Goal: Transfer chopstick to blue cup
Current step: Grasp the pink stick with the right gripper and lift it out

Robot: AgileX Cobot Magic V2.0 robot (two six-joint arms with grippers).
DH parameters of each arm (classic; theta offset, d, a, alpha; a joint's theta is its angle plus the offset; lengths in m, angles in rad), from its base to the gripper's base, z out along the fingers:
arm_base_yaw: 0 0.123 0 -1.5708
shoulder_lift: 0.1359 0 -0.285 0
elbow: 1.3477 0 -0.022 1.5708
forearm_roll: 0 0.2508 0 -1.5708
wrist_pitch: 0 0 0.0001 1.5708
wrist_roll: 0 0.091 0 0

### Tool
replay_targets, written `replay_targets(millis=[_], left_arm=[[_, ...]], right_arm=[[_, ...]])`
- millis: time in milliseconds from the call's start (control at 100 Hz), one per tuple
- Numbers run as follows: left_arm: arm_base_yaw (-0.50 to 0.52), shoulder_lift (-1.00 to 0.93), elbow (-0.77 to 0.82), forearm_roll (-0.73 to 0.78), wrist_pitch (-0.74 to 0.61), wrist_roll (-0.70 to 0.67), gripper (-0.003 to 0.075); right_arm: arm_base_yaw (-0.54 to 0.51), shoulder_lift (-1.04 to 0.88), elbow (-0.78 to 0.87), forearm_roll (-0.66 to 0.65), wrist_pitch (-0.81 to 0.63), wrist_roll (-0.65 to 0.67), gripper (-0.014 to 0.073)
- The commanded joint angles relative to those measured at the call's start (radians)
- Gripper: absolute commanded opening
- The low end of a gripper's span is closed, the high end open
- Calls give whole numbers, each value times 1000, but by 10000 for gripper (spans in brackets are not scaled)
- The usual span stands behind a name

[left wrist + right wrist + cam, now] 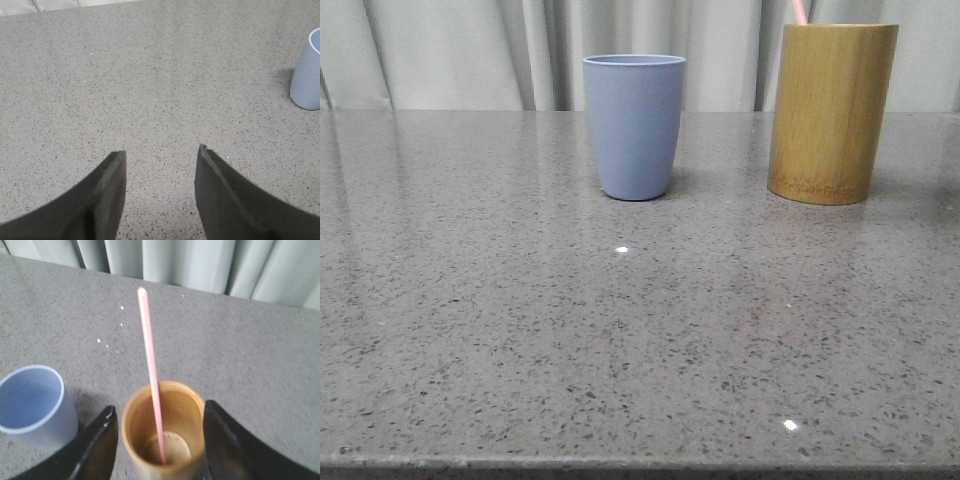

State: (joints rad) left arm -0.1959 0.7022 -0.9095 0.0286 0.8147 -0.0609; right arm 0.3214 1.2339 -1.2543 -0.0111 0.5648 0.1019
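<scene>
From the front, the blue cup (634, 125) stands left of the bamboo holder (831, 112), where only a pink chopstick (799, 11) tip shows; a careless pull could tip the holder. The left gripper (161, 152) hangs wide and empty over bare table (150, 75), with the cup off at one side. The right gripper (159, 412), spread wide, straddles the holder with the chopstick leaning between its fingers, so closing off-centre could miss it.

Only the gripper fingers show of the robot. The left gripper (161, 152) has two dark charcoal fingers (102, 200), broad at the base, tapering to narrow tips, matte, with a bevelled inner edge. The right gripper (159, 410) looks alike, with black tapered fingers (227, 445).
</scene>
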Motion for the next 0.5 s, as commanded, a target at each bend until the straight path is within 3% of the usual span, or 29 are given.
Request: replay_targets(millis=[0,490], left_arm=[[3,-4,-26,3,-77,-11,315],[3,-4,-26,3,-77,-11,315]], right_arm=[[12,40,-86,-1,-84,-15,404],[19,278,-249,-1,-112,-17,404]])
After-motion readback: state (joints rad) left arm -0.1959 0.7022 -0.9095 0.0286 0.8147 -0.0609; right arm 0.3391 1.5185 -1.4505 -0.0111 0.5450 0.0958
